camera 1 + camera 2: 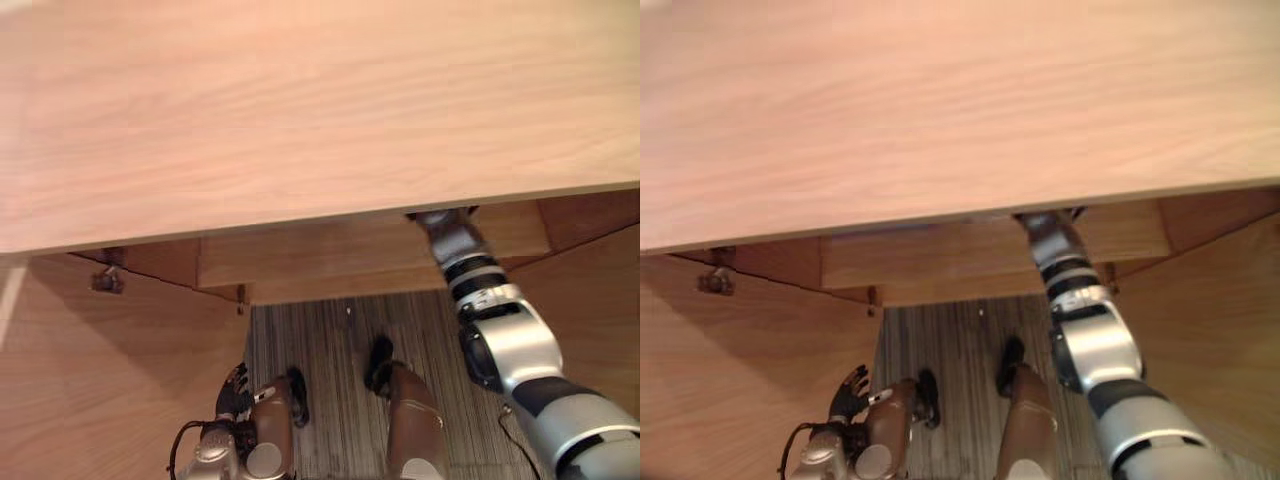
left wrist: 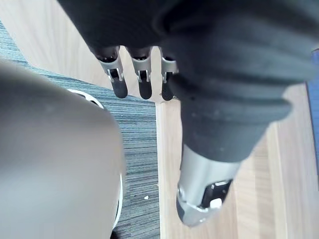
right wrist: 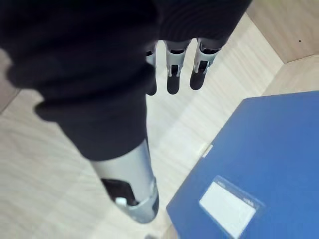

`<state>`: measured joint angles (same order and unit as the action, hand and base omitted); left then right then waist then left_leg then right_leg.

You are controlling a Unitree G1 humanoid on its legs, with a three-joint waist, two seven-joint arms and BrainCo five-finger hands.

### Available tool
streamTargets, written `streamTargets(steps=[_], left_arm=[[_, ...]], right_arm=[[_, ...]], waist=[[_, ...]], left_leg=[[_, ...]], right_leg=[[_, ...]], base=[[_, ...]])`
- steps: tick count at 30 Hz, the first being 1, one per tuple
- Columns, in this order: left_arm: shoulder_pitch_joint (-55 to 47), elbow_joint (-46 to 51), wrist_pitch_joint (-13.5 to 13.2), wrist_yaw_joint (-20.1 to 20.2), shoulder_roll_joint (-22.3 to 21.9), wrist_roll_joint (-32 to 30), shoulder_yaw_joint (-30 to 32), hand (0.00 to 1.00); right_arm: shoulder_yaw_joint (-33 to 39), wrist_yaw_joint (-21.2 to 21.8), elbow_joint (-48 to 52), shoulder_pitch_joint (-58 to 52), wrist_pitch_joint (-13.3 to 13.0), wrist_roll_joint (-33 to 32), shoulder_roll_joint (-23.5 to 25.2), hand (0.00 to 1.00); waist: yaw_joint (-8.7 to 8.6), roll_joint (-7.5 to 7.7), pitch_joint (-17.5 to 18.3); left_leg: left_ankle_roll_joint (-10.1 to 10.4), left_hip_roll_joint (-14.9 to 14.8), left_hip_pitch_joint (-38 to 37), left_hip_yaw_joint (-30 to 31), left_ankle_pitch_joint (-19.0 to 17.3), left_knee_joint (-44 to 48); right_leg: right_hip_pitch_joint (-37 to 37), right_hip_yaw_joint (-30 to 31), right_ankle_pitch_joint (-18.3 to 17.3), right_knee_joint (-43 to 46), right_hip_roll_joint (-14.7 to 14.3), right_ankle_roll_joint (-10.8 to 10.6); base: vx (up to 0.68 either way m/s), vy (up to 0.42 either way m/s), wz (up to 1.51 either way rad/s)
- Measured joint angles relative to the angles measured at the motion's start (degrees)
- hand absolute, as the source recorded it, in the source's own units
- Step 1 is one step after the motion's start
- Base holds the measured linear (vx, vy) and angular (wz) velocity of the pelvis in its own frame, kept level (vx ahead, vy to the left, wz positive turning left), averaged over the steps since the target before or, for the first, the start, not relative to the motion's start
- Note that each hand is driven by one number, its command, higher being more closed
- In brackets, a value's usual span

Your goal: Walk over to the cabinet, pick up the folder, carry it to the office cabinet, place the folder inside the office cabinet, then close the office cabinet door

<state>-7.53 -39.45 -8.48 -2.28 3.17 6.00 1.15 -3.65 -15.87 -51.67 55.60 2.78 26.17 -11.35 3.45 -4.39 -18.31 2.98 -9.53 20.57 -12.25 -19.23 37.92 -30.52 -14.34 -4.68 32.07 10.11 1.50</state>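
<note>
Evidently the folder (image 3: 259,159) rests on the shelf (image 3: 55,164); right hand (image 3: 173,69) straight-fingered, empty, beside it. Withdraw level beneath the cabinet top (image 1: 300,120). Left hand (image 2: 142,74) relaxed, empty.

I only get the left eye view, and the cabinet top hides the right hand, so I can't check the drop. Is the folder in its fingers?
Observer: No. The right hand has straight fingers and holds nothing.
Operator: Where's the folder?
Observer: The blue folder lies flat on the pale shelf beside that hand, label up.
Operator: Left hand free?
Observer: Yes. The left hand has straight fingers, empty, above the striped floor.
</note>
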Motion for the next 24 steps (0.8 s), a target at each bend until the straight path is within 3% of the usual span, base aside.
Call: streamTargets(steps=[4, 8, 12, 18, 24], left_arm=[[-1.75, -3.4, 0.81, 0.39, -1.47, -1.75, 0.99, 0.0], [-1.58, -6.7, 2.01, 0.36, -2.72, -4.53, 3.0, 0.0], [-1.38, -8.63, 2.82, -0.04, -4.06, -5.47, 5.94, 0.0], [1.65, -11.91, 3.22, -0.79, -5.62, -5.91, 10.01, 0.0], [3.38, -13.55, 4.13, -0.83, -6.71, -6.54, 12.29, 0.0]], right_arm=[[4.32, 1.43, -6.09, -13.81, 0.78, -0.6, 8.34, 0.0], [9.01, 2.65, -7.78, -27.31, 1.33, -7.99, 13.01, 0.0], [11.99, 3.88, -7.45, -37.12, 1.52, -15.87, 12.71, 0.0], [18.61, 5.29, -6.3, -46.13, 0.6, -18.62, 12.22, 0.0], [27.78, 6.86, -5.19, -53.29, 0.21, -21.83, 13.67, 0.0]], waist=[[0.05, -0.69, 6.18], [-0.19, -0.61, 10.01], [-0.82, 0.13, 12.54], [-1.46, 2.78, 14.89], [-2.22, 4.66, 15.25]], left_leg=[[0.85, -1.78, -6.08, -2.13, 1.42, -5.36], [2.37, -1.77, -12.09, -4.69, 4.66, -12.98], [2.7, -1.32, -16.31, -7.56, 6.19, -18.34], [2.75, 0.42, -22.4, -11.75, 8.39, -25.72], [2.75, 1.02, -27.4, -13.83, 8.35, -27.76]], right_leg=[[6.74, -1.23, 1.69, -6.9, -2.13, -0.18], [12.05, -1.03, 5.63, -15.34, -4.17, -1.0], [14.99, 0.51, 8.68, -20.71, -5.73, -1.23], [19.16, 3.4, 12.01, -27.63, -6.87, -1.89], [22.7, 5.19, 12.22, -28.57, -7.31, -2.05]], base=[[0.02, -0.03, -0.07], [0.1, 0.008, -0.19], [0.1, 0.042, -0.28], [0.04, 0.05, -0.29], [-0.01, 0.048, -0.17]])
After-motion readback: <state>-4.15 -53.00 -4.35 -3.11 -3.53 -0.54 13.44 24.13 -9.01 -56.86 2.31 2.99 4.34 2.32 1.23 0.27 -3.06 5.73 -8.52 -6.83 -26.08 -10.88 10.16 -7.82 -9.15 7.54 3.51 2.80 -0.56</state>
